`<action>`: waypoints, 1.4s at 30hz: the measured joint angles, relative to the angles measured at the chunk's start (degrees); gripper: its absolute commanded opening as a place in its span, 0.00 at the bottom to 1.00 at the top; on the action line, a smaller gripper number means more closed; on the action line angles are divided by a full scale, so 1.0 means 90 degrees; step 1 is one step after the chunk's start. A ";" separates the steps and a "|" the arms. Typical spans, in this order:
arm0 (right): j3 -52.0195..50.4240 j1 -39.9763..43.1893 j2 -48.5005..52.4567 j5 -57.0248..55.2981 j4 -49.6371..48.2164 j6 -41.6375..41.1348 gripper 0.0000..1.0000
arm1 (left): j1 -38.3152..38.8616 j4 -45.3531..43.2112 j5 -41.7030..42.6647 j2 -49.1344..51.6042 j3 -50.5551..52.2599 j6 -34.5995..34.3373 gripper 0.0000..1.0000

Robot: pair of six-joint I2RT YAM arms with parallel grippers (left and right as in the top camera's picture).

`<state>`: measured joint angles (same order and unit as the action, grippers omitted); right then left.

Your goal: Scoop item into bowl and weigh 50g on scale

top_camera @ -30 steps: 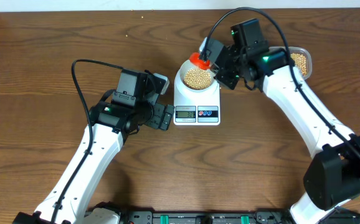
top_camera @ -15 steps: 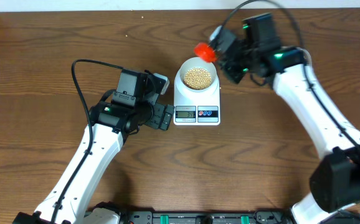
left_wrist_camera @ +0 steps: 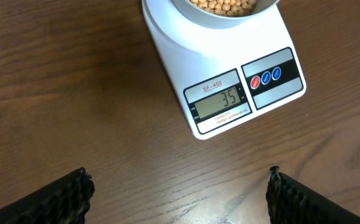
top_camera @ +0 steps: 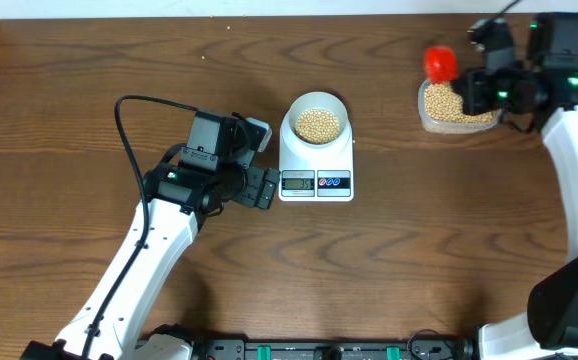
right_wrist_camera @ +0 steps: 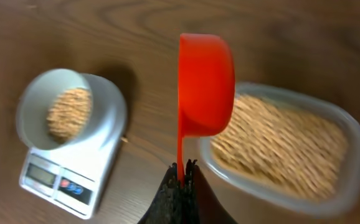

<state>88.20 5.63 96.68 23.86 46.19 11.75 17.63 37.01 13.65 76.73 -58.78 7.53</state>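
The bowl (top_camera: 293,112) sits on top of the scale (top_camera: 316,162), in the middle of the brown surface (top_camera: 419,260). That makes sense, because the scale can only weigh what rests on it. The beans (top_camera: 318,124) in the bowl are small, round and tan-yellow, and they lie in a low heap that does not reach the rim. The bowl is white and smooth. The little grey display (left_wrist_camera: 220,99) reads 35, so I think about 15 more are needed to get to 50.

Far off to the right stands a clear plastic container (top_camera: 449,129) with lots of the same beans in it. The right end effector (right_wrist_camera: 183,169) is pressed together on the thin handle of a red scoop (top_camera: 440,63). It holds the scoop up in the air at the container's edge, well apart from the bowl. I would guess it is there to dig out another load. I cannot tell if any beans are in the scoop.

The left end effector (left_wrist_camera: 179,177) is spread wide and holds nothing. It waits near the front of the scale, and its camera looks right at the display, so the number is easy to read.
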 measured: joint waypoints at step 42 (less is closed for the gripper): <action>0.0017 0.0376 0.1707 -0.0952 0.0068 -0.0211 0.01 | 0.0000 0.0000 0.0000 0.0000 0.0000 0.0000 0.91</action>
<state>88.36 9.02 112.05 15.29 46.81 9.85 17.63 37.01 13.65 76.73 -58.78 7.53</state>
